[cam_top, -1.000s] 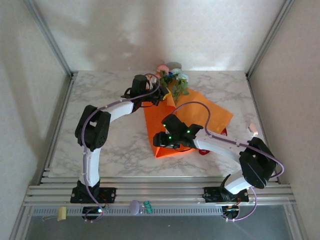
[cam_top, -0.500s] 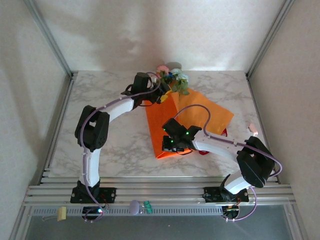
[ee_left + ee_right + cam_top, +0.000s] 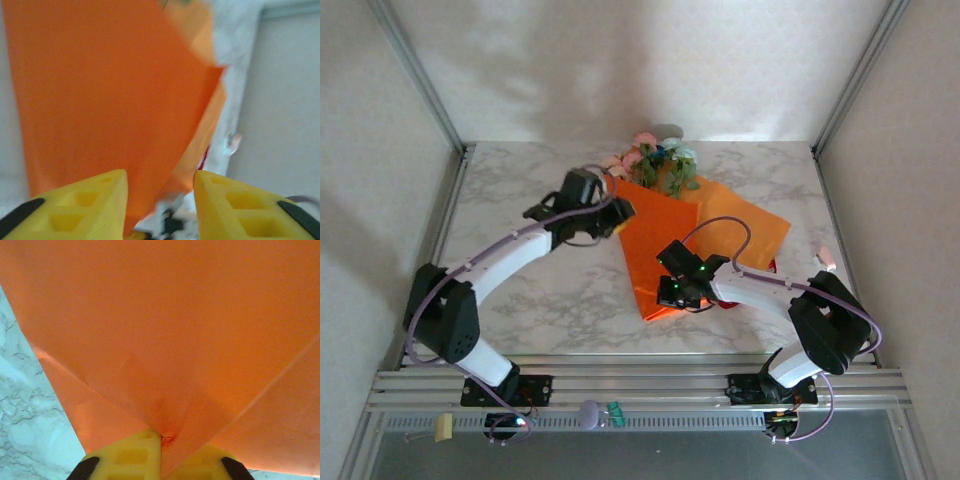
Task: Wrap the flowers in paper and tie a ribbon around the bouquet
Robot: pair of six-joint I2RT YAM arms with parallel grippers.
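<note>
Right hand (image 3: 161,440) is clenching a pinched-up fold of the paper (image 3: 160,330). Its yellow fingers (image 3: 130,457) are pressing together, and the orange sheet is gathering into creases that are meeting right at their tips. From that grip the paper is fanning upward and outward across the wrist view, with a strip of marble tabletop (image 3: 30,415) showing past its left edge.

From above, the right hand (image 3: 670,293) is sitting at the paper's near end, where the sheet (image 3: 655,245) is narrowing to a point. The right arm is lying across the paper's near right corner.

Left hand (image 3: 623,210) is hovering released at the paper's far left edge. In its own blurred wrist view the left hand (image 3: 160,175) is holding its two yellow fingers (image 3: 100,200) apart, with nothing between them that can be made out. The paper (image 3: 100,90) is spreading beyond them.

At the paper's far end the flowers (image 3: 660,165) are lying with pink, pale and dark blue heads and green leaves poking out past the orange edge, and their stems are hidden under the folded sheet.

Along the paper's near right edge, bits of the red ribbon (image 3: 728,303) are peeking out on the tabletop (image 3: 560,300), partly hidden by the right arm. A thin red line (image 3: 204,159) is also showing beside the paper's edge in the left wrist view.
</note>
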